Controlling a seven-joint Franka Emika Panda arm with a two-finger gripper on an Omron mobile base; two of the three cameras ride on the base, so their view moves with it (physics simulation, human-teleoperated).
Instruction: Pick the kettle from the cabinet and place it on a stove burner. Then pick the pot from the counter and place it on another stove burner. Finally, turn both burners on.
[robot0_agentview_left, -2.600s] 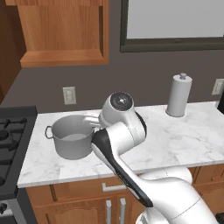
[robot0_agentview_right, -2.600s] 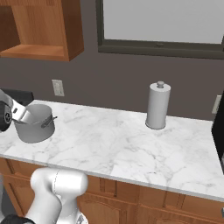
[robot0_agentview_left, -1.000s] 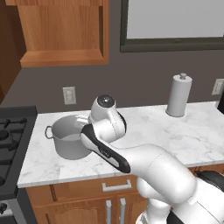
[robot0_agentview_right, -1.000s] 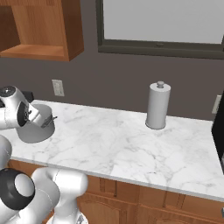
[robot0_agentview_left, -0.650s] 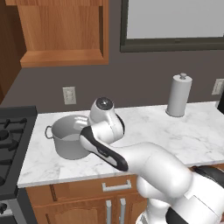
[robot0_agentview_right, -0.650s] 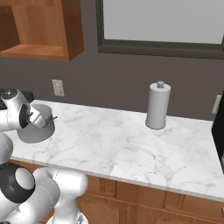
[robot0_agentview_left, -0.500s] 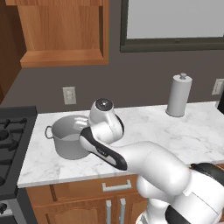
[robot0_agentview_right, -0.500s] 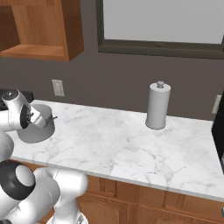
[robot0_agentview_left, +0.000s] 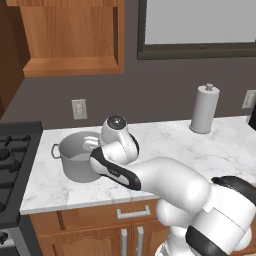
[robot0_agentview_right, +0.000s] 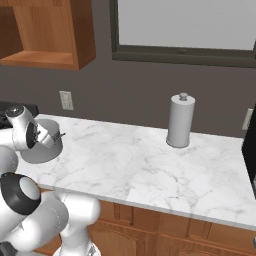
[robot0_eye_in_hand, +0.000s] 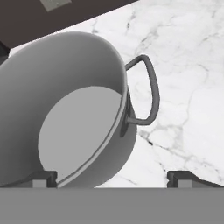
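Wide grey stockpot (robot0_eye_in_hand: 83, 118) upright on the marble bench (robot0_eye_in_hand: 188, 87), at nine o'clock in hand view. Pincer (robot0_eye_in_hand: 111, 177) spread wide, holding nothing, straddling the pot's near rim. Best lowered straight, one finger inside the wall, then closed firmly beside the loop handle (robot0_eye_in_hand: 146, 89) at three o'clock.

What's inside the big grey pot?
Nothing: the hand view looks into the wide grey steel stockpot on the white marble counter and shows a bare grey floor. The near wall covers part of that floor.
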